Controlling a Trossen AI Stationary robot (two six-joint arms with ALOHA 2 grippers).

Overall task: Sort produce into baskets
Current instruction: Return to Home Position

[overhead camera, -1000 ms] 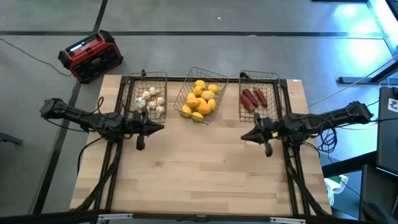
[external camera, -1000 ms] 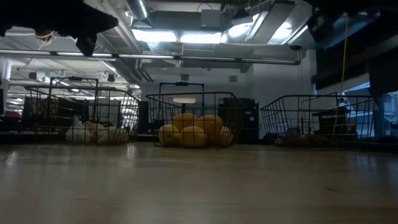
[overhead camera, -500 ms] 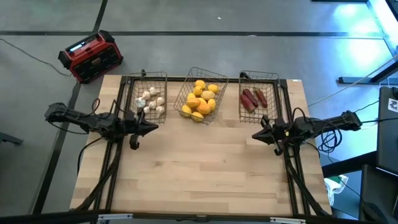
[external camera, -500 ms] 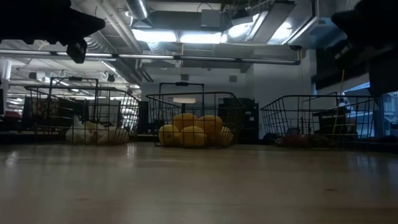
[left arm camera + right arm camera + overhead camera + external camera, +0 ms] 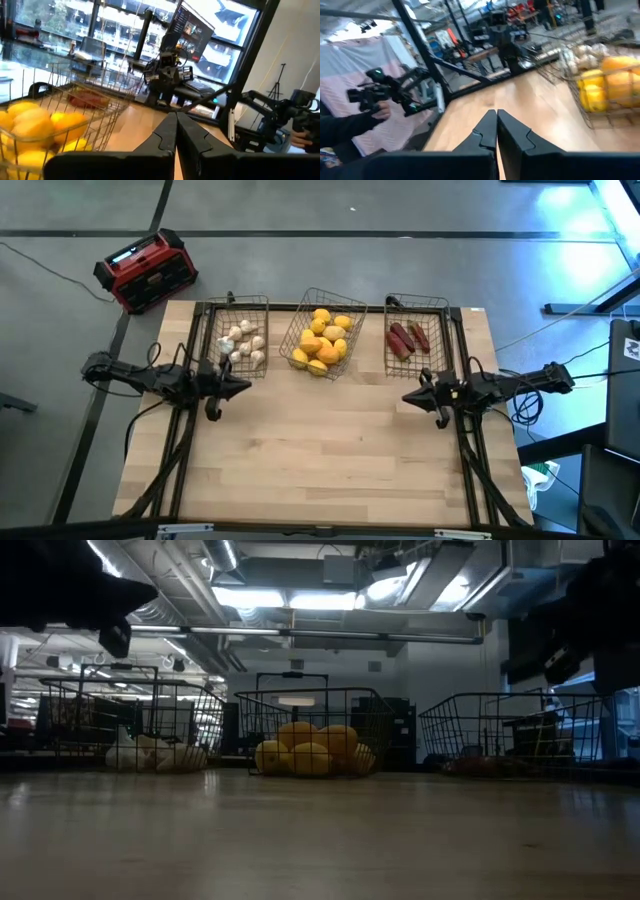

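Three dark wire baskets stand along the table's far edge. The left basket [image 5: 240, 338] holds white bulbs [image 5: 243, 345], the middle basket [image 5: 322, 333] holds yellow and orange ovals [image 5: 322, 342], the right basket [image 5: 414, 335] holds dark red pieces [image 5: 407, 338]. My left gripper [image 5: 247, 386] is shut and empty above the table's left side, near the left basket. My right gripper [image 5: 407, 399] is shut and empty above the table's right side, near the right basket. Both sets of fingertips meet in their wrist views [image 5: 176, 118] [image 5: 496, 114].
A red-and-black box [image 5: 146, 271] stands on the floor beyond the table's far left corner. The wooden table [image 5: 320, 450] lies bare in front of the baskets. A person's hand with a device [image 5: 372, 107] shows in the right wrist view beyond the table.
Both arms have drawn back outward: my left gripper toward the table's left edge, my right gripper toward the right edge and a little nearer. Both have stayed shut. The baskets and produce have not moved.
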